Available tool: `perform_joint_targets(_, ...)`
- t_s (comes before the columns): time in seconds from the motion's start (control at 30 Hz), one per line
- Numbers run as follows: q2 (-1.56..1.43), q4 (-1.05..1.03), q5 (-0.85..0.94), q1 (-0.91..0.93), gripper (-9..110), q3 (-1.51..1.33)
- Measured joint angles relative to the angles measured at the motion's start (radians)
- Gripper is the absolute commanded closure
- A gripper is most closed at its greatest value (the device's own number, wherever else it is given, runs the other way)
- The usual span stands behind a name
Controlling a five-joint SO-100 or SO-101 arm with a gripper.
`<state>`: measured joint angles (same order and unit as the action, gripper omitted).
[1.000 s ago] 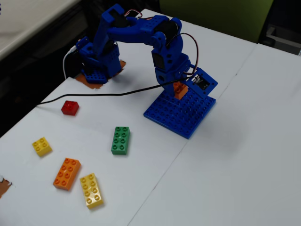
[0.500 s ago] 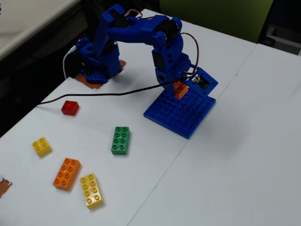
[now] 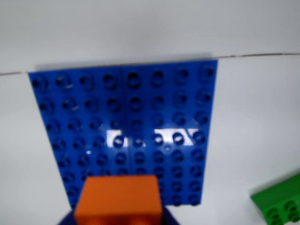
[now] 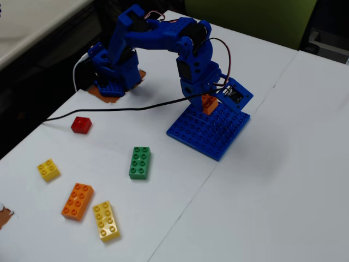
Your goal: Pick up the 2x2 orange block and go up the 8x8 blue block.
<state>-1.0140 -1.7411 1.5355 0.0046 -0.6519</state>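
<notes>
2x2 orange block [image 4: 209, 103] sits clamped in my gripper [image 4: 210, 105], just above the far edge of the 8x8 blue block [image 4: 210, 131]; whether it touches the studs I can't tell. Wrist view: orange block [image 3: 118, 201] fills bottom centre, w/ the baseplate [image 3: 126, 131] spread beyond it. Blue arm [image 4: 158, 43] arches over from its base at the counter [image 4: 272, 191] edge. Further out, fixed view: green brick [image 4: 140, 162], red brick [image 4: 81, 124], small yellow brick [image 4: 48, 169], longer orange brick [image 4: 77, 201], long yellow brick [image 4: 106, 220].
</notes>
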Motion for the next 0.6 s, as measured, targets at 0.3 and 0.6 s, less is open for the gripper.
perform_joint_targets(0.3, 0.000, -0.008, 0.008, -0.006, 101, -0.006)
perform_joint_targets(0.6, 0.000, -0.008, 0.008, -0.006, 101, -0.009)
